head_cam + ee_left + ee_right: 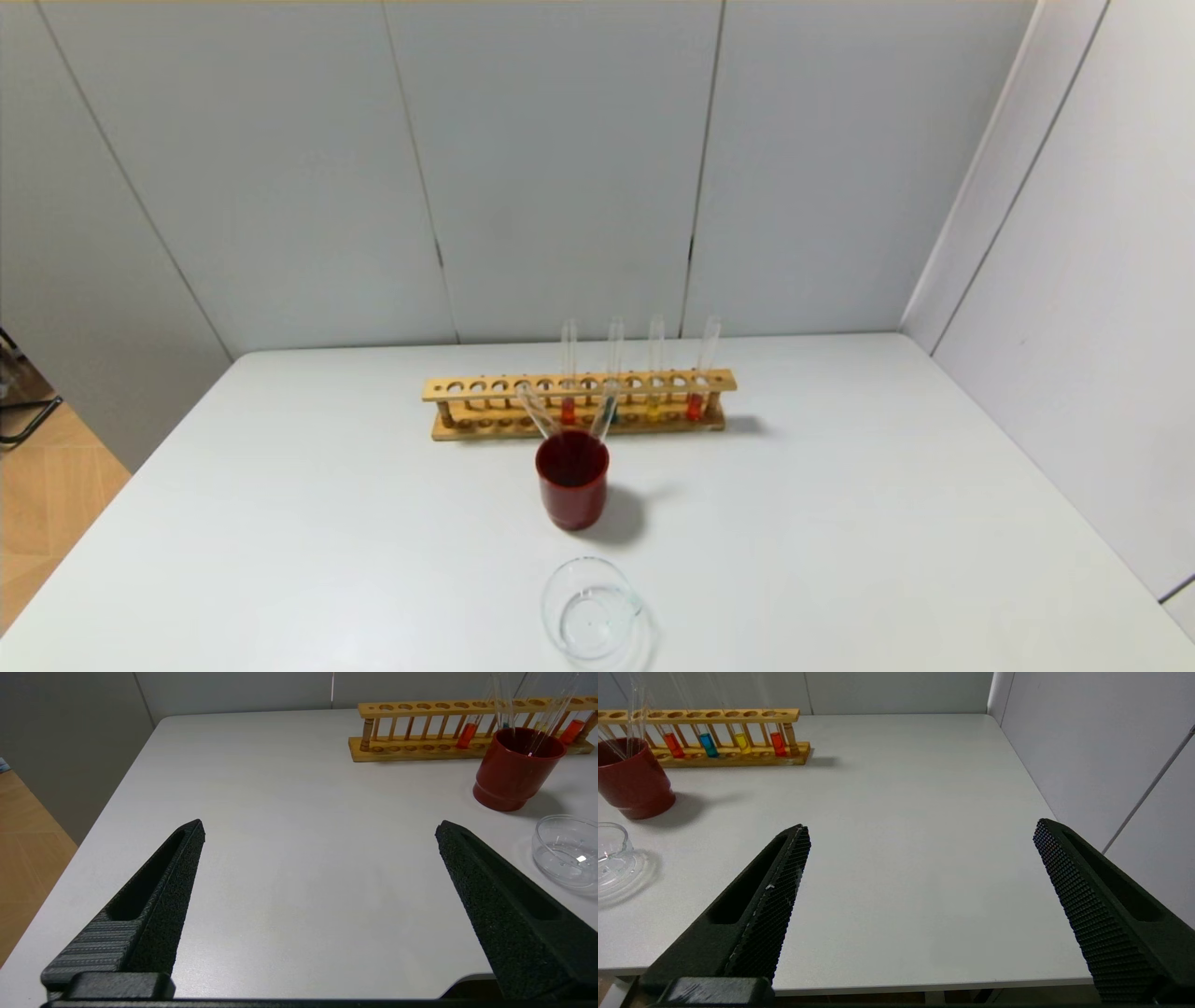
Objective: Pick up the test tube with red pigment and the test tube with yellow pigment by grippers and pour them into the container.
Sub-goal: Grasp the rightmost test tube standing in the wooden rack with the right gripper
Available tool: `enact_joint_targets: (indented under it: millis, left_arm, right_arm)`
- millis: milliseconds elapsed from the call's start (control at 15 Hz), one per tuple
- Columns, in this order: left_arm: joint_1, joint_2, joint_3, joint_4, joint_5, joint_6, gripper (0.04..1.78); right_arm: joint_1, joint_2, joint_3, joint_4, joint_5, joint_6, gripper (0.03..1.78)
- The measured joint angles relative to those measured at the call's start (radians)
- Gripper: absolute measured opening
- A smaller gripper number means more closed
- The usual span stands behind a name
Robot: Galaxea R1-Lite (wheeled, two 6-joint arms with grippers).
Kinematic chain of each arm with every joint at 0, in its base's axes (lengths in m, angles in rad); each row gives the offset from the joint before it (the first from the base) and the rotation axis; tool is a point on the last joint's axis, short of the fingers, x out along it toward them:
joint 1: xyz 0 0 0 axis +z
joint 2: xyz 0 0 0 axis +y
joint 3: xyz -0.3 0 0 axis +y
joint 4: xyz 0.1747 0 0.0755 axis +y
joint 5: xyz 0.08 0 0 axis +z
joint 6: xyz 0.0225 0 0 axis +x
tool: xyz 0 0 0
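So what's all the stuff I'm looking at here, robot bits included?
Table: one, white, under everything.
Rack: one, wooden, far middle of table.
Red tubes: two, in rack, either end of the filled row.
Blue tube: one, in rack, between red and yellow.
Yellow tube: one, in rack.
Empty tubes: two, clear, leaning in the cup.
Cup: one, dark red, before rack.
Container: one, clear glass, nearest edge.
Left gripper: black, open, over table's left.
Right gripper: black, open, over table's right.

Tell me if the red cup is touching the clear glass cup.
Apart. The head view shows bare table between the red cup and the clear glass cup; the left wrist view shows the same gap.
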Motion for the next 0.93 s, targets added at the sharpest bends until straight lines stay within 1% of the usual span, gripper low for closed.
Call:
enact_joint_targets:
  millis: [200,267,333,467,533,600,800,933]
  left_arm:
    - [0.000,0.000,0.000,0.000,0.000,0.000,1.75]
    - [0.000,0.000,0.000,0.000,0.000,0.000,1.75]
    - [0.000,0.000,0.000,0.000,0.000,0.000,1.75]
    - [0.000,0.000,0.000,0.000,0.000,0.000,1.75]
    - [0.000,0.000,0.000,0.000,0.000,0.000,1.75]
    - [0.000,0.000,0.000,0.000,0.000,0.000,1.75]
    - [0.000,0.000,0.000,0.000,0.000,0.000,1.75]
    - [0.000,0.000,0.000,0.000,0.000,0.000,1.75]
  right_arm:
    - [0.000,0.000,-0.004,-0.002,0.002,-0.003,1.75]
    - [0.000,0.000,-0.021,0.000,0.010,0.000,1.75]
    - [0.000,0.000,-0.054,0.008,0.028,0.004,1.75]
    - [0.000,0.004,-0.148,0.021,0.091,0.010,1.75]
    - [0.000,0.011,-0.201,0.033,0.115,0.011,1.75]
    - [0.000,0.025,-0.258,0.051,0.127,0.012,1.75]
    - [0.005,0.108,-0.423,0.089,0.143,0.012,1.75]
    - [0.029,0.196,-0.518,0.090,0.145,0.014,1.75]
